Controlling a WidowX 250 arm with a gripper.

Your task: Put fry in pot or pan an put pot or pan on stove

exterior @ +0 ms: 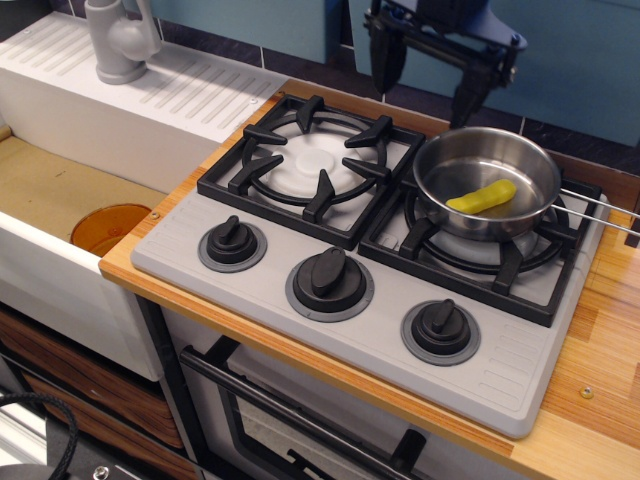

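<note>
The yellow fry [482, 196] lies inside the shiny steel pan [487, 183]. The pan sits on the right burner grate of the grey stove [370, 270], its wire handle pointing right. My gripper [425, 82] hangs open and empty above the back edge of the stove, just behind and left of the pan, with its two black fingers [383, 62] spread wide apart and touching nothing.
The left burner grate [310, 165] is bare. Three black knobs [328, 273] line the stove front. A sink [60, 200] to the left holds an orange disc [108, 228]; a grey faucet [120, 40] stands behind it. Wooden counter [600, 350] extends right.
</note>
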